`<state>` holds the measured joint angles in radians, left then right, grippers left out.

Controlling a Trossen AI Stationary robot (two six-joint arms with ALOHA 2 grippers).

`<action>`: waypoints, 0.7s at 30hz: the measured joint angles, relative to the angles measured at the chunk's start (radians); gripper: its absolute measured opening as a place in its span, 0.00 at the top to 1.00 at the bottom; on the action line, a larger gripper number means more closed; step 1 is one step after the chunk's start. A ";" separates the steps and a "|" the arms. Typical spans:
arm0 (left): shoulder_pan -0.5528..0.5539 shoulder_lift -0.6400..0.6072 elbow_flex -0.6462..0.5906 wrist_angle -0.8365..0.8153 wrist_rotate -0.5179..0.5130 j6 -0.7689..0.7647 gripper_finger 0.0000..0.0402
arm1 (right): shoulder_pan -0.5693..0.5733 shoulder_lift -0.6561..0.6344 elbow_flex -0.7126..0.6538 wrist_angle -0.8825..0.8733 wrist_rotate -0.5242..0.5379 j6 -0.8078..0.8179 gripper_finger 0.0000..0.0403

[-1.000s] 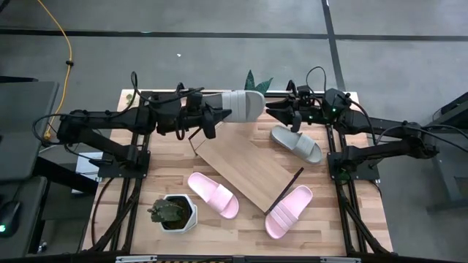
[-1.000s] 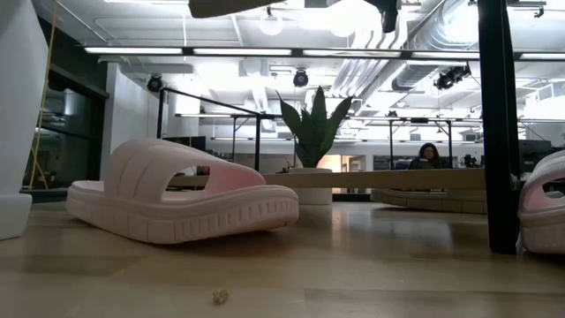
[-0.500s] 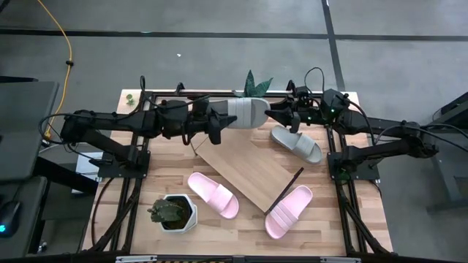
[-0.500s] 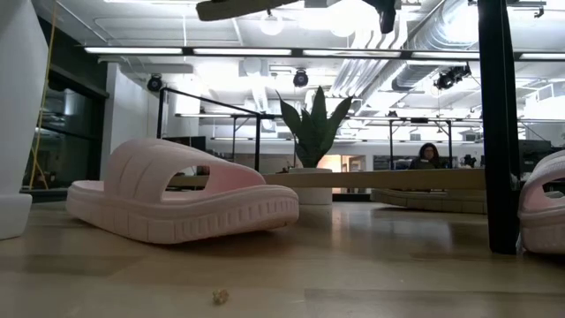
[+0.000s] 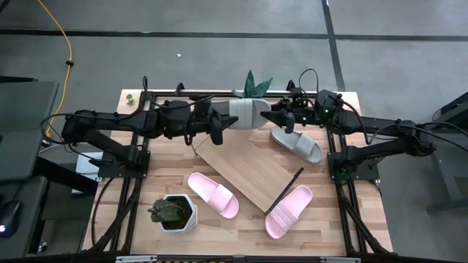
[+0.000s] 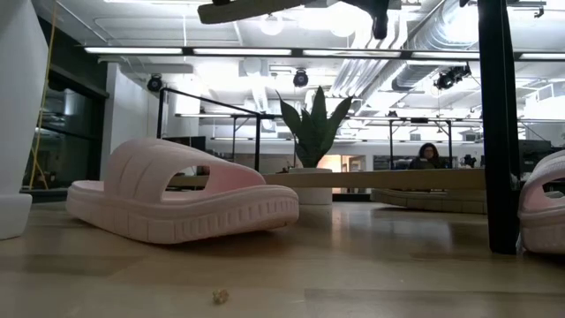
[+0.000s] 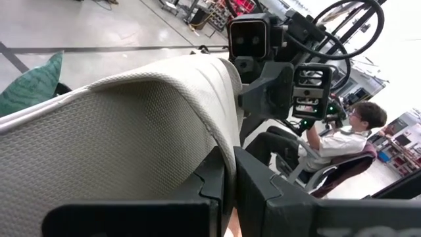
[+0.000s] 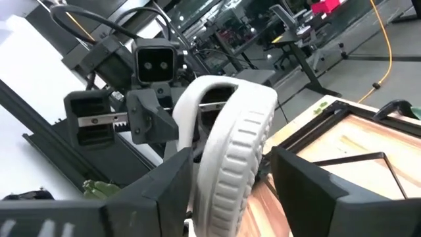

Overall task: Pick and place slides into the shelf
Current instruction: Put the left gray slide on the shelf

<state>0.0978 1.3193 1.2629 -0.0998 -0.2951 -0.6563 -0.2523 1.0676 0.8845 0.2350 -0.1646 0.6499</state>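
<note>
grey slide (image 5: 245, 113) clamped in left tool (image 5: 218, 126) | right tool (image 5: 280, 117) spread wide around its toe

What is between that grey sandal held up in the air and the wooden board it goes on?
Nothing visible. The grey slide hangs between the left tool and right tool, above the shelf's far end, which lies bare.

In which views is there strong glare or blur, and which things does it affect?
Low view: bright ceiling lights glare behind the sharp pink slide; the room is soft. Left wrist view: the held grey slide fills the picture, window glare washes out the top right. High view: evenly lit.
</note>
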 joint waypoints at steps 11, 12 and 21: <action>0.000 0.000 0.000 0.000 -0.008 0.002 0.97 | -0.001 0.000 0.000 -0.009 0.009 0.000 0.82; 0.000 0.000 0.000 0.000 -0.010 0.002 0.97 | -0.001 0.000 0.000 -0.014 0.013 0.000 0.85; 0.000 0.000 0.000 -0.002 -0.012 0.032 0.91 | 0.000 -0.018 0.000 -0.020 0.071 -0.040 0.97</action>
<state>0.0978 1.3189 1.2629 -0.1017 -0.3069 -0.6243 -0.2523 1.0496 0.8841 0.2155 -0.0935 0.6100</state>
